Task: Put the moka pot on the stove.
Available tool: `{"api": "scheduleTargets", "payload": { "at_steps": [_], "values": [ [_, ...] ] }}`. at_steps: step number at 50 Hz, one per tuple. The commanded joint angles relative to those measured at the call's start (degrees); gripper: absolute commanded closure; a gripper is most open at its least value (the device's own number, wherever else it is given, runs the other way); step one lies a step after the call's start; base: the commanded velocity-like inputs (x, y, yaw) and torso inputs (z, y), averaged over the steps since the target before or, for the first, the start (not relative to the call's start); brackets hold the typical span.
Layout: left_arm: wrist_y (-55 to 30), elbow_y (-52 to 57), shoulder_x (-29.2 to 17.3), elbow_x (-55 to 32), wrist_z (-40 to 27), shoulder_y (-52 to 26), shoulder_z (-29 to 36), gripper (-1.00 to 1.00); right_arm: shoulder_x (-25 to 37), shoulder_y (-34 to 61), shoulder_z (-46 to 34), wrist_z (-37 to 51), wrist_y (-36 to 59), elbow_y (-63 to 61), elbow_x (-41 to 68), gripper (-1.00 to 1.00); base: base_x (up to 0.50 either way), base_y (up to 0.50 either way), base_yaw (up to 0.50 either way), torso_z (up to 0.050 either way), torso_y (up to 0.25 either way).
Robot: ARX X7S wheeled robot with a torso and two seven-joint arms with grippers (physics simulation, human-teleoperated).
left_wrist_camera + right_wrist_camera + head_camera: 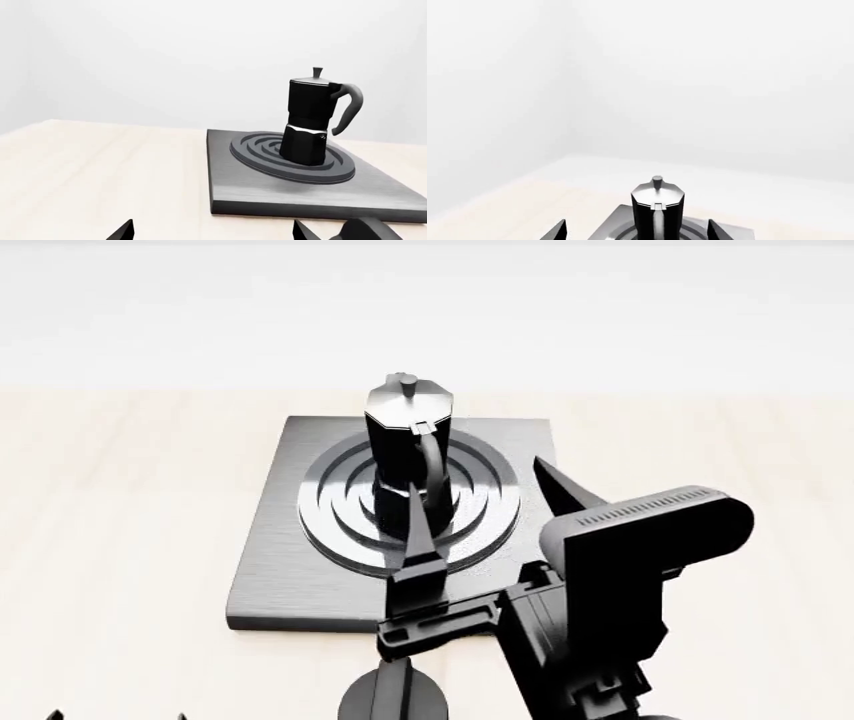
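The moka pot [404, 435] stands upright on the ring burner of the stove [274, 580], its curved handle turned toward me. My right gripper [489, 508] is open just short of the pot on the handle side, and its fingers touch nothing. In the right wrist view the moka pot [657, 210] rises beyond the open right gripper [636, 233]. In the left wrist view the moka pot [310, 120] sits on the stove [287, 197], well beyond my open, empty left gripper [213, 232].
A squat black round object with a ridge [394, 695] lies on the light wooden table [120, 520] just in front of the stove, under my right arm. It also shows as the dark round object [365, 231] in the left wrist view.
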Motion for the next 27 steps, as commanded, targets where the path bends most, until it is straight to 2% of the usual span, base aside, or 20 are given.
{"api": "scheduleTargets", "payload": {
  "at_steps": [1,27],
  "values": [
    [-0.5,-0.9,1.3,1.1,1.1,-1.5,-1.3,-1.00,2.0,-1.7,2.1,1.6,-0.7,-4.9,-2.5,-1.00,0.00,0.00,0.00,0.000,0.000],
    [-0.6,-0.6,1.2,1.2,0.6,-1.4,-1.1,-1.00,8.9,-3.7,2.9,10.5,-0.5,-18.3,-8.9,-1.00,0.00,0.00,0.00,0.000,0.000]
  ]
}}
